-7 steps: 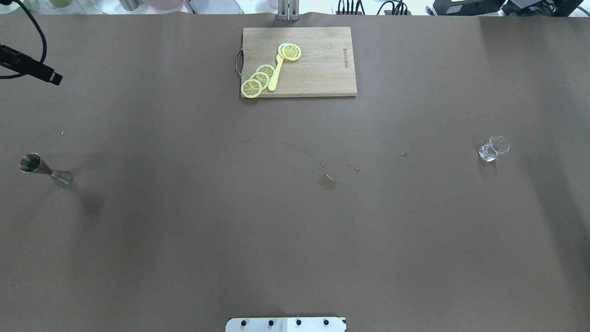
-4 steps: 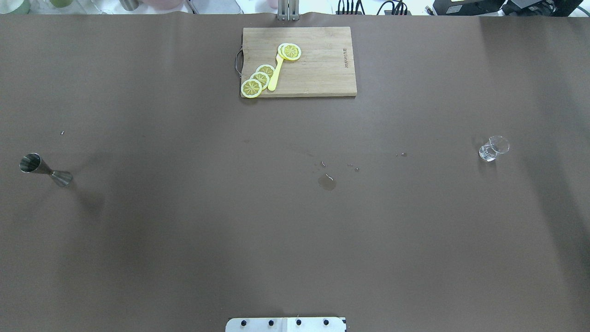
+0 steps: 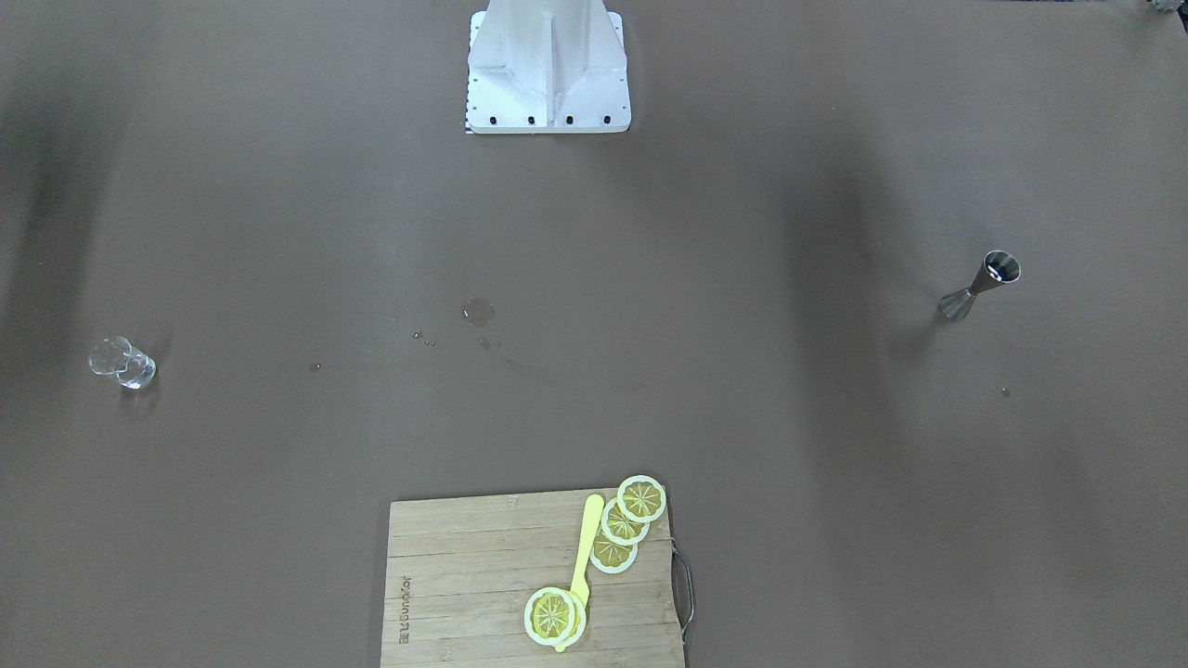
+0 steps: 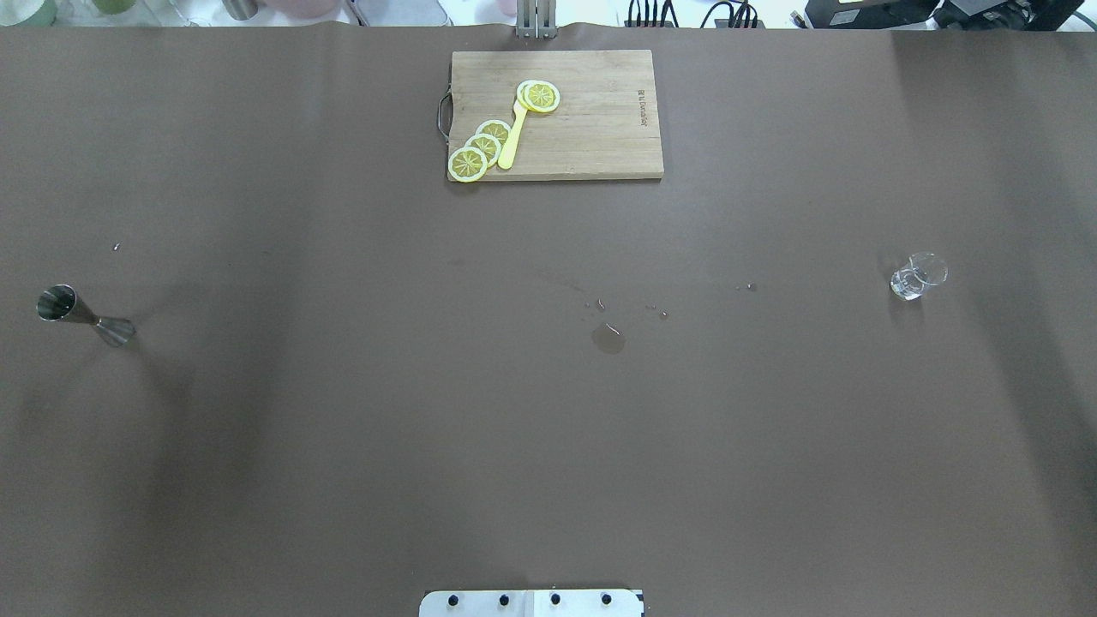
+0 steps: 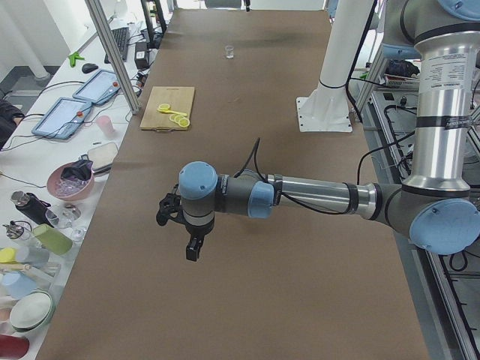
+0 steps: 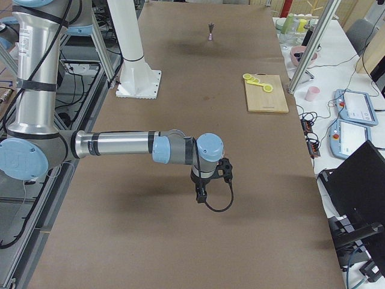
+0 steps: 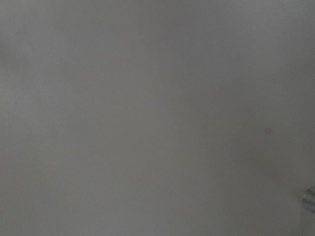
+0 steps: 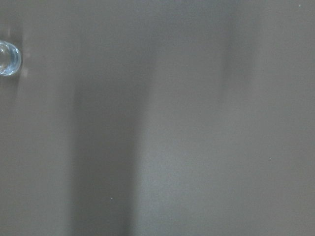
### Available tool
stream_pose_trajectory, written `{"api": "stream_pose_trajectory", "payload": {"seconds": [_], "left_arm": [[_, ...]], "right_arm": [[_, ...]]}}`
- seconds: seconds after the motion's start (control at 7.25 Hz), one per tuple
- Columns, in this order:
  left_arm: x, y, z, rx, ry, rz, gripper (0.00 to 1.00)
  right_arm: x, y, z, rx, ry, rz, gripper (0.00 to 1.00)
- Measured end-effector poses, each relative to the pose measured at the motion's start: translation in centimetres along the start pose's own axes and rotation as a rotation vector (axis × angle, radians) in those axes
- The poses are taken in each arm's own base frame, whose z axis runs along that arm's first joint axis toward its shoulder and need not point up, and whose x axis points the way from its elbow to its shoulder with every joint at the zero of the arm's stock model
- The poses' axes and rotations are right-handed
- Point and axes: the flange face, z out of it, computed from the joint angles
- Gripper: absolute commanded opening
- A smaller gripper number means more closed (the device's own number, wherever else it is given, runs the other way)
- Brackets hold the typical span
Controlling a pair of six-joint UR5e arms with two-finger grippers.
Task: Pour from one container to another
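A steel jigger (image 4: 82, 317) stands upright at the table's left side, also seen as the jigger (image 3: 979, 283). A small clear glass (image 4: 918, 276) with a little water stands far off at the right side, and the glass (image 8: 8, 58) shows at the edge of the right wrist view. My left gripper (image 5: 191, 244) hangs above bare table in the exterior left view only; open or shut, I cannot tell. My right gripper (image 6: 200, 194) shows in the exterior right view and at the top edge of the exterior left view, likewise over bare table, state unreadable. Neither gripper is near a container.
A wooden cutting board (image 4: 591, 146) with lemon slices (image 4: 480, 147) and a yellow utensil (image 4: 512, 137) lies at the far middle. A small puddle (image 4: 608, 338) and droplets mark the table's centre. The robot's white base (image 3: 548, 65) stands at the near edge.
A black part of the left arm at the overhead view's upper left edge has moved out of that view. The jigger and the glass have not moved.
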Motion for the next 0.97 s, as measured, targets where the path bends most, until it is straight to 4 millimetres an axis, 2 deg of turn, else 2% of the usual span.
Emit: {"api": "stream_pose_trajectory", "payload": {"seconds": [0.14, 0.28, 0.41, 0.97], "left_arm": [[-0.9, 2.5, 1.2, -0.024, 0.029, -0.035, 0.99], [-1.5, 4.2, 1.9, -0.039, 0.046, -0.058, 0.99], [-1.8, 5.0, 2.1, -0.045, 0.052, -0.071, 0.99], [-2.0, 5.3, 1.9, -0.04, 0.056, -0.076, 0.99]], "right_arm": [[0.0, 0.0, 0.0, -0.001, 0.0, 0.0, 1.0], [0.0, 0.0, 0.0, -0.001, 0.0, 0.0, 1.0], [0.0, 0.0, 0.0, -0.001, 0.0, -0.001, 1.0], [-0.1, 0.0, 0.0, 0.0, 0.0, -0.003, 1.0]]}}
